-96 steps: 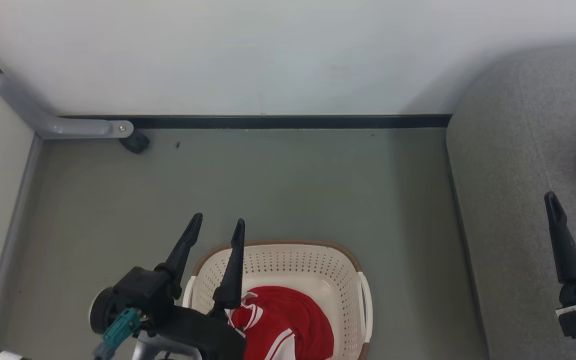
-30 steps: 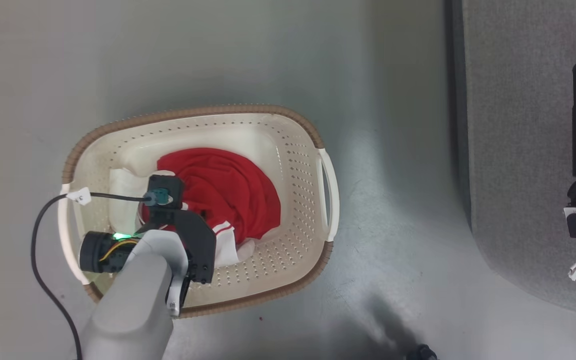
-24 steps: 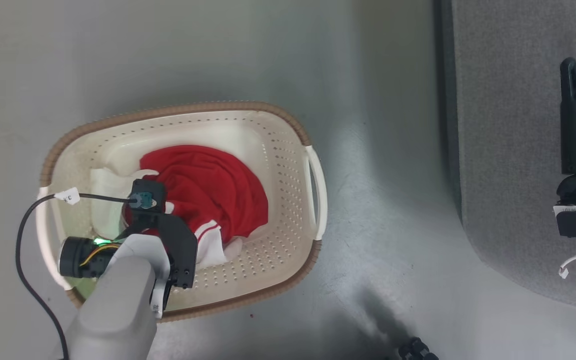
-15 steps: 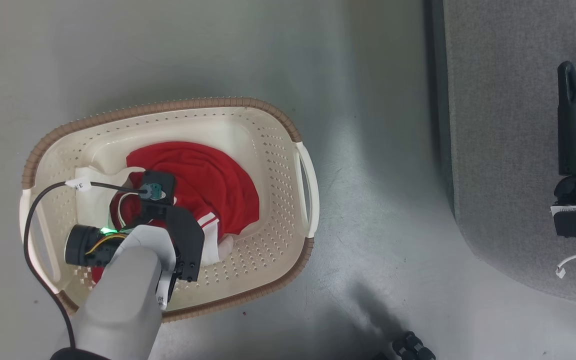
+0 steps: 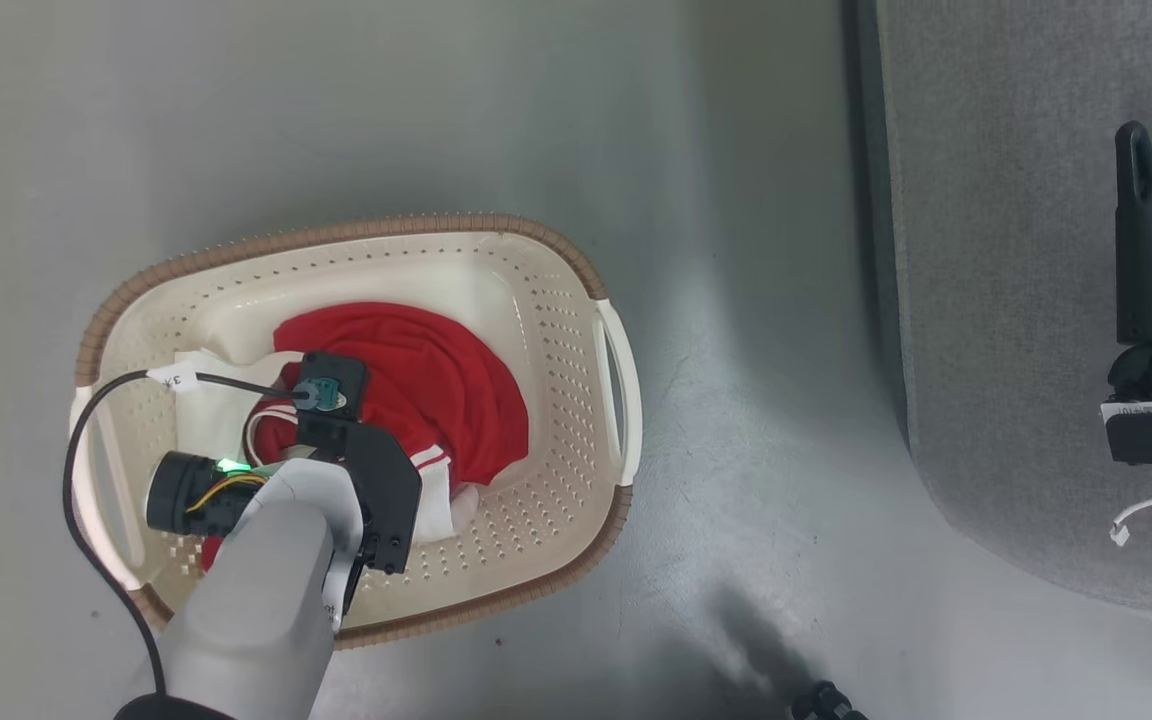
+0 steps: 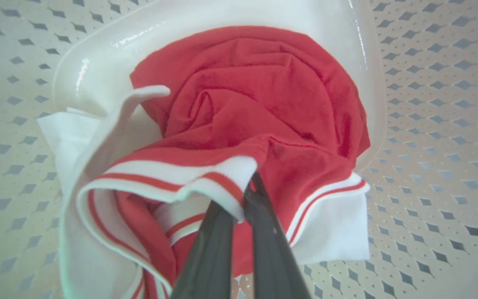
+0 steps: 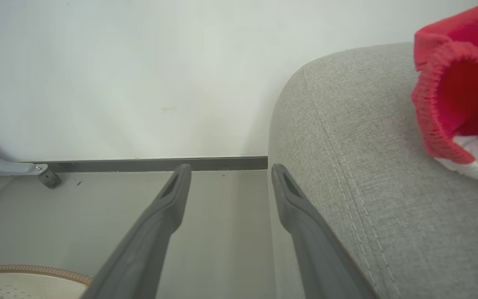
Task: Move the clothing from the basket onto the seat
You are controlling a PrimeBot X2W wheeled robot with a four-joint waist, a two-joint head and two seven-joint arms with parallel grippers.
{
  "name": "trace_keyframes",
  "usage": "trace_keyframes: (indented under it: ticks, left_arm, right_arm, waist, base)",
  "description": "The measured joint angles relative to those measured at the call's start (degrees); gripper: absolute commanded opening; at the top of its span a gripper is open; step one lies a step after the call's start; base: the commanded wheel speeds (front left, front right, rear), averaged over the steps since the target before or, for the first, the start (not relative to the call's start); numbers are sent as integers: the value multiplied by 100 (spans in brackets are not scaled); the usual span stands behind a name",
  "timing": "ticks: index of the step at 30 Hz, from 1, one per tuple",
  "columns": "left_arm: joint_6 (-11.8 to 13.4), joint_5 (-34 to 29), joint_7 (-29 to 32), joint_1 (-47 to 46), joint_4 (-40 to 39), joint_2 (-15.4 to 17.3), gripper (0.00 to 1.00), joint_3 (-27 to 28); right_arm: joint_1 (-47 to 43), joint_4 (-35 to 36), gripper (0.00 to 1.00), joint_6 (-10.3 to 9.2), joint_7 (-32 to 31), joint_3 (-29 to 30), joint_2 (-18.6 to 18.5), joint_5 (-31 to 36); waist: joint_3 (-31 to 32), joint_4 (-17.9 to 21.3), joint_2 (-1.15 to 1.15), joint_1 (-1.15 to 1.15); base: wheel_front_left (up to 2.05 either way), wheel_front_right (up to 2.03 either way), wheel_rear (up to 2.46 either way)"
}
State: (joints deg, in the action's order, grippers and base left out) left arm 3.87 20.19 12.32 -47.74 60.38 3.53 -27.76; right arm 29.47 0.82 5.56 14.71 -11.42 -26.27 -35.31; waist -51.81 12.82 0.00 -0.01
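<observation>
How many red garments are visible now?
2. One red garment lies in the basket, hem pinched by the left gripper; another garment rests on the seat. Others may hide underneath.

Our left gripper (image 6: 244, 194) sits inside the oval cream plastic basket with a brown rim (image 5: 336, 232), hemmed by perforated walls, crumpled red-and-white clothing (image 5: 446, 390) heaped beneath; the way out is upward. Grey floor (image 5: 756, 400) separates basket from the large grey fabric seat (image 5: 1016, 300), where another red garment (image 7: 454, 91) lies near our right gripper (image 7: 228, 170), jaws apart.
</observation>
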Motion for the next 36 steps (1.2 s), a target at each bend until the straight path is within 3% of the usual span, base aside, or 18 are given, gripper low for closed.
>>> trace_keyframes:
  ticks: [19, 36]
  left_arm:
    - [-746, 202, -1358, 554, -193, -99, 0, -148]
    - [-946, 861, -2425, 1456, -1176, -110, 0, -433]
  right_arm:
    - [-110, -571, 100, 100, 0, 157, 110, 189]
    - [-772, -873, 100, 108, 0, 190, 185, 276]
  waist:
    - [1177, -246, 0, 0]
    - [2599, -569, 0, 0]
  base:
    - [0, 0, 0]
    - [0, 0, 0]
